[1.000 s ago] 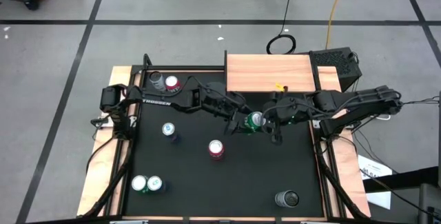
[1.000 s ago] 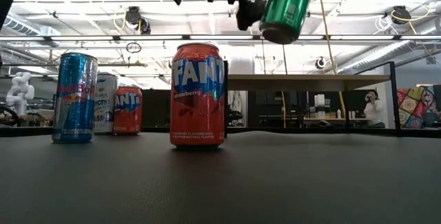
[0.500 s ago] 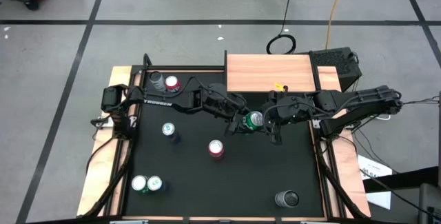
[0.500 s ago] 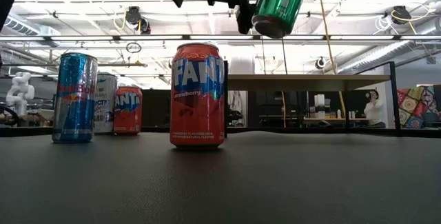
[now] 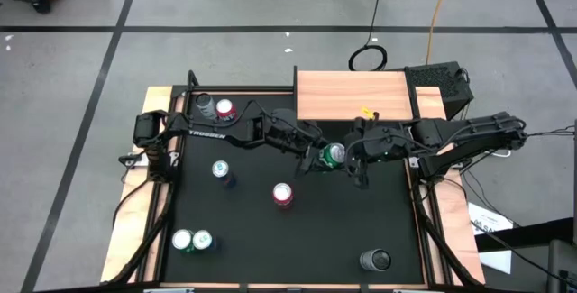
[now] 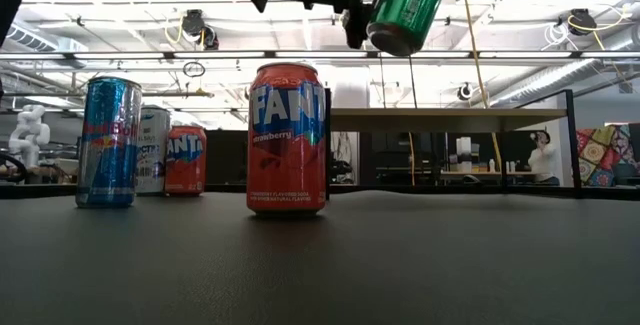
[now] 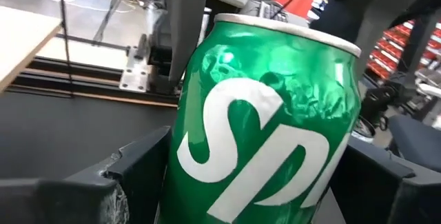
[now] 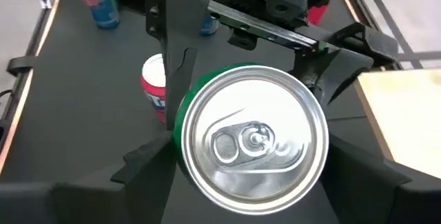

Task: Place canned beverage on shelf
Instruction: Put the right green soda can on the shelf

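Observation:
A green soda can (image 5: pixel 334 155) hangs tilted in mid-air over the black mat, just in front of the light-brown wooden shelf (image 5: pixel 353 95). In the low view the can (image 6: pixel 405 10) is high above the table. My left gripper (image 5: pixel 317 153) reaches it from the left and is shut on it. My right gripper (image 5: pixel 350 156) reaches it from the right and is shut on it too. The can fills the left wrist view (image 7: pixel 269 127), and its silver lid faces the right wrist view (image 8: pixel 251 138). My left gripper pinches the can's body between its two fingers, low on the green wall (image 7: pixel 172 176). It comes about level from the table's left. The can is lifted clear of the table and tilted. My right gripper has a finger on each side of the can's upper part, just below the lid's rim (image 8: pixel 178 156). It comes slanting from the table's right and above, looking onto the lid. The can is clear of the table.
A red Fanta can (image 5: pixel 283 194) stands mid-mat and a blue can (image 5: pixel 219 170) to its left. Two cans (image 5: pixel 215 108) stand at the far left, two (image 5: pixel 192 240) at the near left and a dark can (image 5: pixel 376 260) at the near right. The shelf top is bare but for a small yellow object.
The green can has shifted slightly toward the table's left and tipped a little further over, staying high above the mat between both grippers.

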